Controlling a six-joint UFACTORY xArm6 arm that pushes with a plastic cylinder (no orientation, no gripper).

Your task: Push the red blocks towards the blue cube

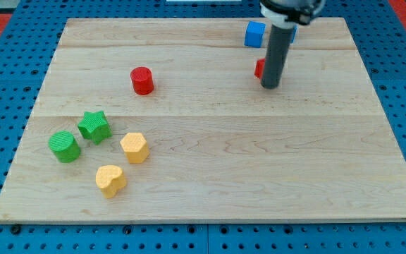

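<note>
My tip (270, 85) rests on the board at the upper right. A red star block (259, 68) is mostly hidden behind the rod, only its left edge showing. A blue cube (254, 33) sits just above it near the board's top edge. A second blue block (292, 32) is largely hidden behind the rod's upper part. A red cylinder (142, 80) stands far to the view's left of the tip, alone in the upper middle.
A green star (94, 126), a green cylinder (65, 146) and two yellow blocks (134, 147) (110, 179) cluster at the lower left of the wooden board (210, 162). A blue pegboard surrounds the board.
</note>
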